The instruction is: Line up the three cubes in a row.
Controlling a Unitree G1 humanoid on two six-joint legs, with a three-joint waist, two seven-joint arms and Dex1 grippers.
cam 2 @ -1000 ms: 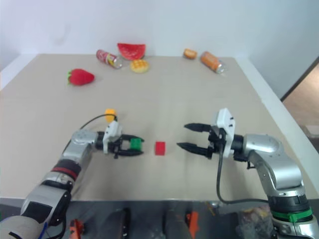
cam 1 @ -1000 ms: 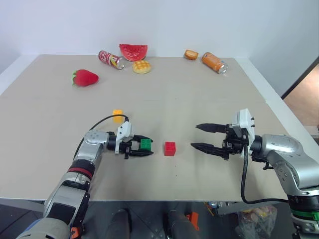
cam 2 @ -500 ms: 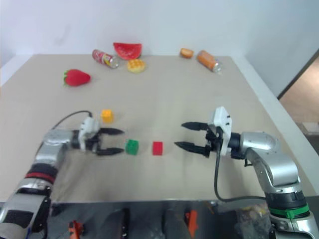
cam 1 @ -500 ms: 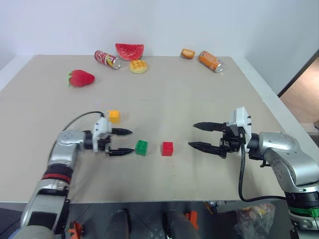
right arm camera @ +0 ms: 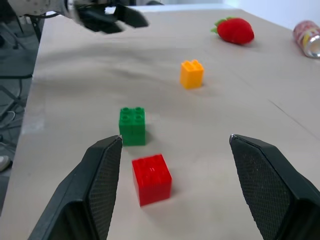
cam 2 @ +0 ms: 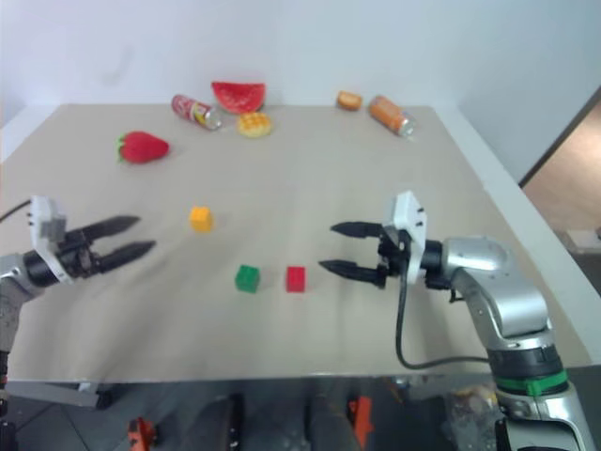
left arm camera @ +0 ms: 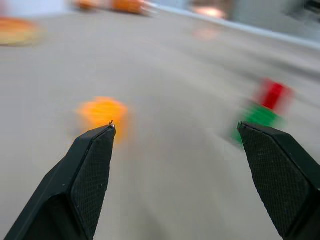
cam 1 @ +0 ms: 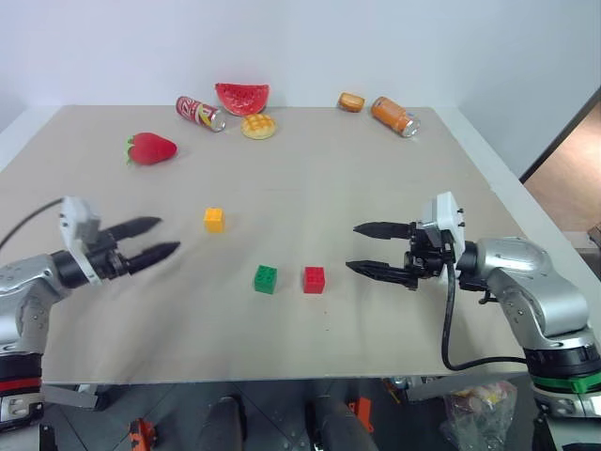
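Resting apart on table (cam 1: pixel 376 188): three cubes (cam 1: pixel 266 278).

Green cube (cam 1: pixel 266 279) just beside red cube (cam 1: pixel 314 279), yellow-orange cube (cam 1: pixel 214 219) apart, both pincers empty

Bare table (cam 1: pixel 310 202) surrounds the yellow-orange cube (cam 1: pixel 214 219); green cube (cam 1: pixel 266 278) and red cube (cam 1: pixel 314 279) sit close together.

Green cube (cam 1: pixel 266 279) just beside red cube (cam 1: pixel 315 279); yellow-orange cube (cam 1: pixel 214 220) apart, farther back.
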